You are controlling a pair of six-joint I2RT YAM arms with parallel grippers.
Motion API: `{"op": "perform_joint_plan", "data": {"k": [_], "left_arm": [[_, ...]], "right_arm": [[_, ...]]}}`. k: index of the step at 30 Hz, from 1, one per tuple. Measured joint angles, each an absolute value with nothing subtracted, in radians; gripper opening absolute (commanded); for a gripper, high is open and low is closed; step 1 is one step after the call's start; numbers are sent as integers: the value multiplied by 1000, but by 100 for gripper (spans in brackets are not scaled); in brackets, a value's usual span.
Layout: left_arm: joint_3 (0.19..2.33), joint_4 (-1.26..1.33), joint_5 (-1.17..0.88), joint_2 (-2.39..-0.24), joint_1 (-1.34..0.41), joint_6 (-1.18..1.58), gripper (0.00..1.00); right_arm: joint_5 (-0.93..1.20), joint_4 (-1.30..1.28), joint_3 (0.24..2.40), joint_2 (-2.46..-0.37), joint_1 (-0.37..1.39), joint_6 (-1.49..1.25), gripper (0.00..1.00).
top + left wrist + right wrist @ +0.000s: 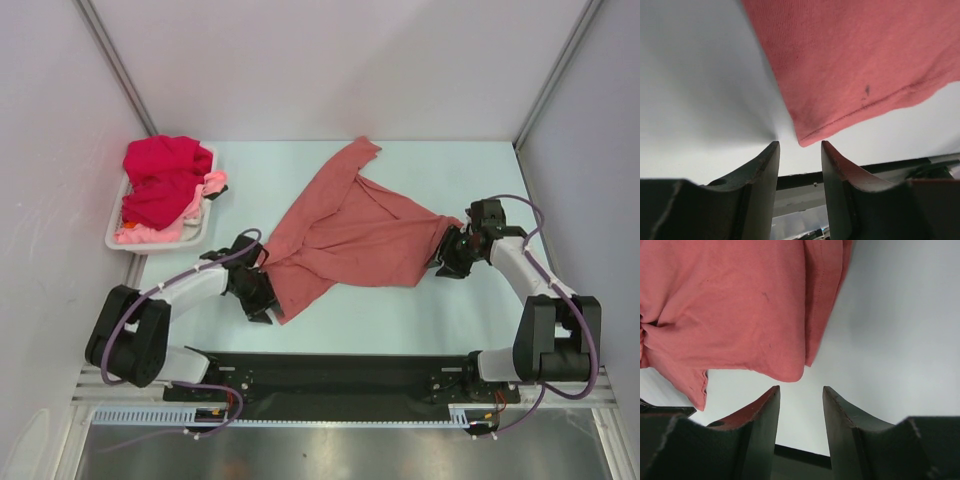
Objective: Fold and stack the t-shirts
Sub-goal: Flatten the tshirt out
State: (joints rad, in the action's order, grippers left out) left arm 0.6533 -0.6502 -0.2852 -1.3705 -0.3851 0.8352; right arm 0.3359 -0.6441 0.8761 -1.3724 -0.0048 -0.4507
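A dusty salmon-red t-shirt lies rumpled across the middle of the table. My left gripper is at its near left corner, open, and the hemmed corner of the shirt lies just past the fingertips with nothing between the jaws. At the shirt's right tip sits my right gripper, also open; a rounded fold of the cloth ends just ahead of its empty jaws. A bright crimson t-shirt and a light pink one are heaped in the basket at the far left.
The white plastic basket stands at the table's left side against the wall. Grey walls close in the table on the left, back and right. The black rail holding both arm bases runs along the near edge.
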Motion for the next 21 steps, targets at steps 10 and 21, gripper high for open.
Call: {"op": "perform_joint_plan", "data": {"k": [10,21], "left_arm": [[761,-675,-179,-1509,-522,945,40],[822,-751,-107,-1566,-552,1027,14]], "right_arm": [[317,-685,875,-1317,22,-424,46],[302,-709,875,-1301,22,-402,48]]}}
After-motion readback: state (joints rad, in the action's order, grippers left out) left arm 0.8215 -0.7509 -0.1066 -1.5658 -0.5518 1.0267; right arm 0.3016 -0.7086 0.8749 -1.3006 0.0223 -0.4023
